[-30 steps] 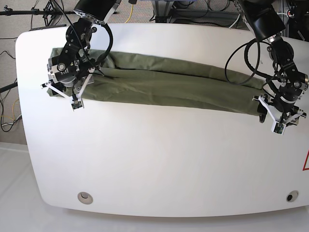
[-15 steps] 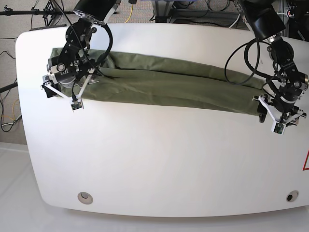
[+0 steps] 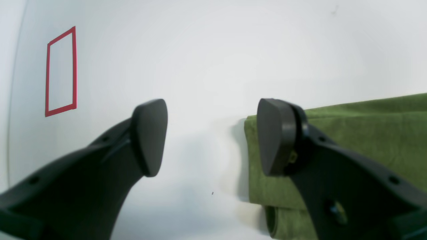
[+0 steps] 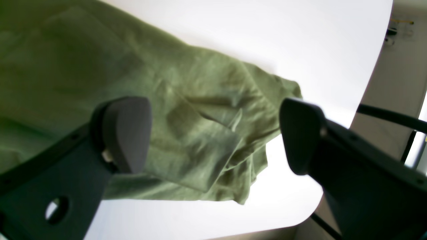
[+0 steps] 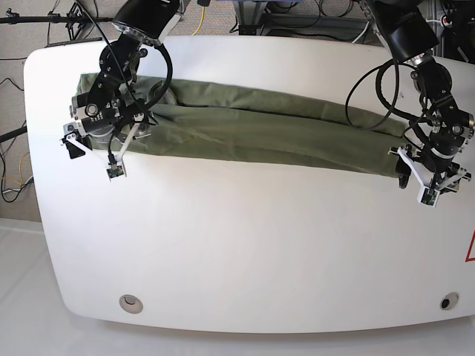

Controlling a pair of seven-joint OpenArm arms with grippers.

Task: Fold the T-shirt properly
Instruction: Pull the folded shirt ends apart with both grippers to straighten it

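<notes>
The olive-green T-shirt lies on the white table, folded lengthwise into a long band running from the far left to the right. My right gripper hangs open just above the band's left end; in the right wrist view the rumpled cloth shows between and below its spread fingers, untouched. My left gripper stands open at the band's right end. There one finger sits over the T-shirt's edge and the other over bare table. Neither gripper holds anything.
A red tape rectangle is marked on the table beyond the left gripper, and a red mark shows at the right edge. Two round holes sit near the front edge. Cables and stands crowd the floor behind the table.
My right gripper has opened wider and shifted a little left, still over the shirt's left end. The left arm and the shirt have not moved.
</notes>
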